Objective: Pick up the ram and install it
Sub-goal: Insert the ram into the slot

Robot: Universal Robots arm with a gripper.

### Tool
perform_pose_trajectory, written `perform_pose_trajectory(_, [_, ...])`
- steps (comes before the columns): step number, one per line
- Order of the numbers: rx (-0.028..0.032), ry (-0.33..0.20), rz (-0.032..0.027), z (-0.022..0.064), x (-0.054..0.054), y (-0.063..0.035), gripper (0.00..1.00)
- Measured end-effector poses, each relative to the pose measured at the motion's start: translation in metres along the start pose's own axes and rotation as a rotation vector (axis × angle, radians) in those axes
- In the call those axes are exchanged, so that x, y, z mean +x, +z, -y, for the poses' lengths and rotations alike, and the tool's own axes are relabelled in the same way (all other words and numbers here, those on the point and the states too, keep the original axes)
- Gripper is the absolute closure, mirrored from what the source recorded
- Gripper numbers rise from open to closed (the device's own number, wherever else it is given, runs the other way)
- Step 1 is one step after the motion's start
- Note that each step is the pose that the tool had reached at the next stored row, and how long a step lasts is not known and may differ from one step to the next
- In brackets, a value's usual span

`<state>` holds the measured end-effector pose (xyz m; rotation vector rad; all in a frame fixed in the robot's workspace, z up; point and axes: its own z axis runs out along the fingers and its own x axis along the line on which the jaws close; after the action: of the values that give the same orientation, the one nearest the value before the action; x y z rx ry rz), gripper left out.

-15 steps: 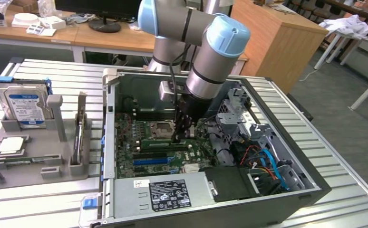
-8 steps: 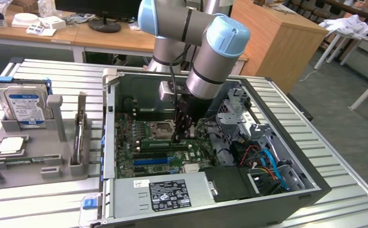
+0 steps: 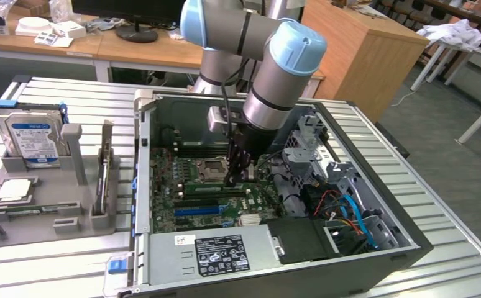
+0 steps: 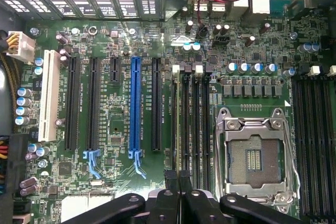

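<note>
Gripper (image 3: 238,178) is shown low inside an open computer case (image 3: 389,251), closed narrowly on the ram (image 3: 213,184). The thin green stick is held lengthwise just above the black memory slots (image 4: 185,124) beside the processor socket (image 4: 254,156). Installation is judged under way, with the stick not yet seated. Seating is judged to call for exact alignment with one slot and straight, even downward pressure.

Green motherboard (image 4: 121,40), blue slot (image 4: 135,108), white slot (image 4: 48,95), black pincer (image 4: 178,183), light-blue arm joints (image 3: 299,40)
</note>
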<state>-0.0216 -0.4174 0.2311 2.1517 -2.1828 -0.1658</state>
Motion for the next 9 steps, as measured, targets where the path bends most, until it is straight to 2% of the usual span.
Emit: perform_pose_trajectory(9, [0.0002, 0.0, -0.0001, -0.0008, -0.0001, 0.0001, 0.88])
